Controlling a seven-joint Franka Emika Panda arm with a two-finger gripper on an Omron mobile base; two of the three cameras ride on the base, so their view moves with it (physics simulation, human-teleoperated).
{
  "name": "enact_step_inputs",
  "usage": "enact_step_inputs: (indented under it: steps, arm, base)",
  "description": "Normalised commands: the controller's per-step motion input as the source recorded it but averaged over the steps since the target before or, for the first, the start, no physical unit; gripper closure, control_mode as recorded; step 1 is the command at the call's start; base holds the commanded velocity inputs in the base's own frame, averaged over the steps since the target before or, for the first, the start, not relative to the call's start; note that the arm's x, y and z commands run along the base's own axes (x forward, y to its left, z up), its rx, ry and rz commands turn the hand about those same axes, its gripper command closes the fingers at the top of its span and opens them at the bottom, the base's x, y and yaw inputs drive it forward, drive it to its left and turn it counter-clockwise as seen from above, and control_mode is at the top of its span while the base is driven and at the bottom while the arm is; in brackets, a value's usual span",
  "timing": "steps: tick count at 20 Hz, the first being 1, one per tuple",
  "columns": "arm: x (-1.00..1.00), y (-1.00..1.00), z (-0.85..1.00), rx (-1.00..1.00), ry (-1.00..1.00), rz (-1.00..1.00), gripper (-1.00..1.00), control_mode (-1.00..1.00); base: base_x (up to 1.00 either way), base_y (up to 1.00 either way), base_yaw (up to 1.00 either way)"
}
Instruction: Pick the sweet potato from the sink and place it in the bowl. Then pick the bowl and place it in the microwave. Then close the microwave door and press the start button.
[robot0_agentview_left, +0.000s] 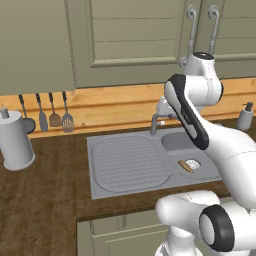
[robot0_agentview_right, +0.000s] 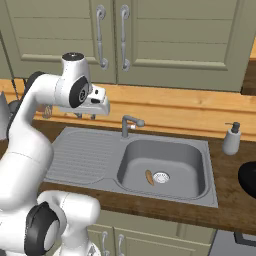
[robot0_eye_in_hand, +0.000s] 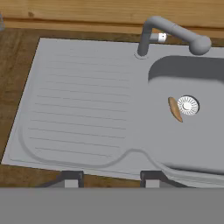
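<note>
The sweet potato (robot0_eye_in_hand: 175, 109) lies on the floor of the sink (robot0_eye_in_hand: 83, 109) basin, just left of the round drain (robot0_eye_in_hand: 188, 105). The end effector (robot0_eye_in_hand: 109, 178) hangs high above the ribbed drainboard, fingers apart and holding nothing.

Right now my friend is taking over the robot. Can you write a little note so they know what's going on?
End effector: high above the sink's drainboard, holding nothing; fingertips apart.
Sweet potato: lying on the sink basin floor, right beside the round drain.
Bowl: black edge just visible on the counter right of the sink, past the soap dispenser.
Done: nothing yet.
Left: grab the sweet potato, put it in the bowl, bowl into microwave, close door, press start.
</note>
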Motion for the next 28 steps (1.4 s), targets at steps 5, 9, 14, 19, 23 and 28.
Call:
enact_step_inputs:
  steps: [5,9,14,19,23,28]
  arm:
    - [-0.60,-0.18,0.00,0.00,-0.03,0.00,-1.00,-1.00]
    - [-0.83,-0.42,-0.19,0.00,-0.01,-0.01,-1.00,-1.00]
    - [0.00,-0.76,-0.56,0.00,0.09,0.00,-1.00,-1.00]
    - [0.00,-1.00,-0.58,0.00,0.13,0.00,-1.00,-1.00]
    - [0.09,-0.90,-0.55,0.00,0.05,0.00,-1.00,-1.00]
    - [0.39,-0.61,-0.59,0.00,0.03,0.00,-1.00,-1.00]
  base:
    - [0.00,0.00,0.00]
    - [0.00,0.00,0.00]
    - [0.00,0.00,0.00]
    - [0.00,0.00,0.00]
    - [0.00,0.00,0.00]
    - [0.00,0.00,0.00]
